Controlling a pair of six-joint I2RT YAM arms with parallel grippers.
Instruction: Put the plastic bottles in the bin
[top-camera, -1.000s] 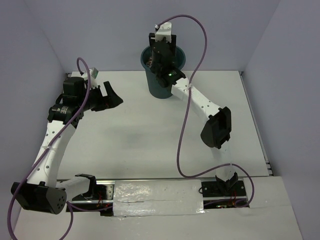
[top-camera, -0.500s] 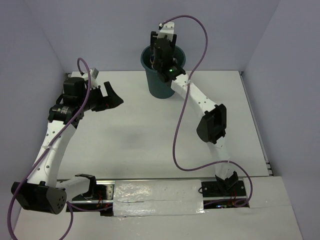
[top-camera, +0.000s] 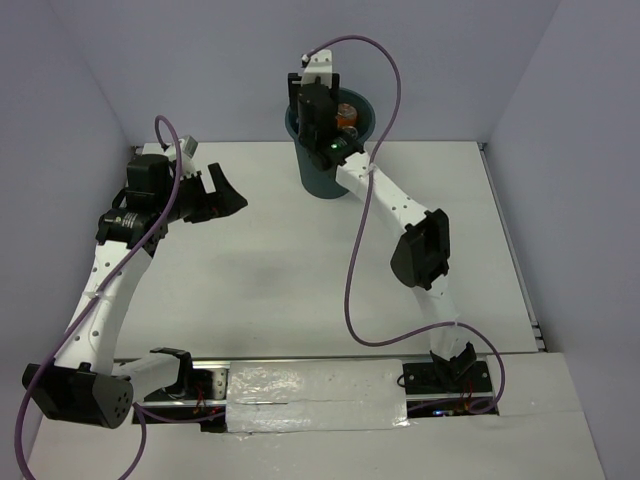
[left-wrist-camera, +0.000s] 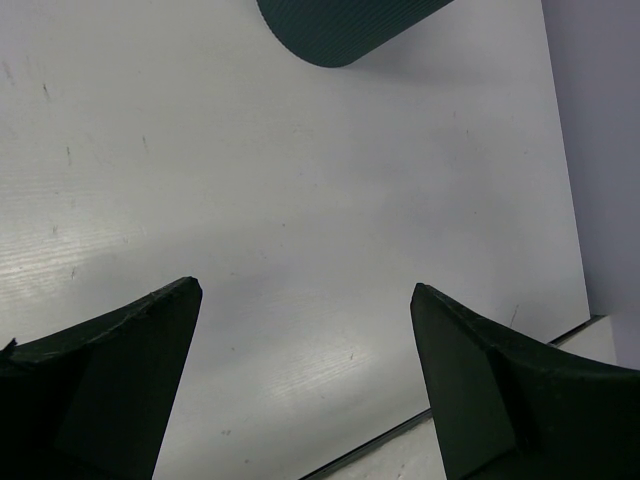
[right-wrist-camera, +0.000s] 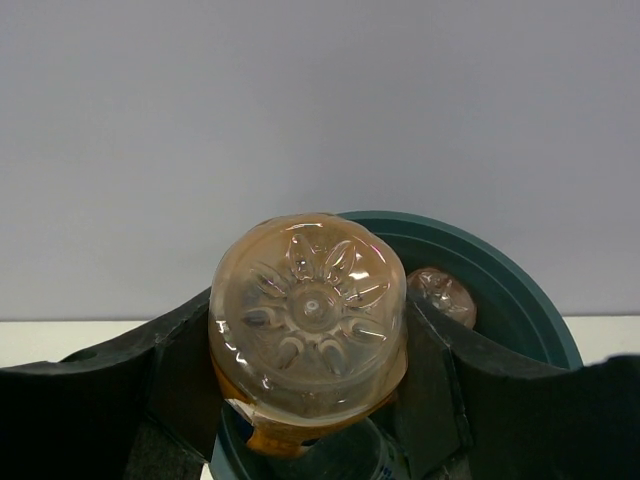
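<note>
My right gripper (right-wrist-camera: 310, 335) hangs over the mouth of the dark teal bin (right-wrist-camera: 522, 292) and is opening around an orange plastic bottle (right-wrist-camera: 308, 318), whose moulded base faces the wrist camera. In the top view the gripper (top-camera: 322, 112) is above the bin (top-camera: 322, 172) at the back of the table, with orange bottle (top-camera: 347, 113) showing inside the rim. A second orange-tinted bottle (right-wrist-camera: 443, 296) lies inside the bin. My left gripper (top-camera: 226, 194) (left-wrist-camera: 305, 290) is open and empty over bare table at the left. The bin's base (left-wrist-camera: 340, 25) shows ahead of it.
White walls close in the table on the left, back and right. The purple cable (top-camera: 385, 70) loops above the right arm. A metal rail (top-camera: 320, 368) with the arm bases runs along the near edge.
The right wrist has shifted left and slightly down over the bin, and its elbow has drawn in. Orange bottle now shows inside the rim. The left arm has not moved.
</note>
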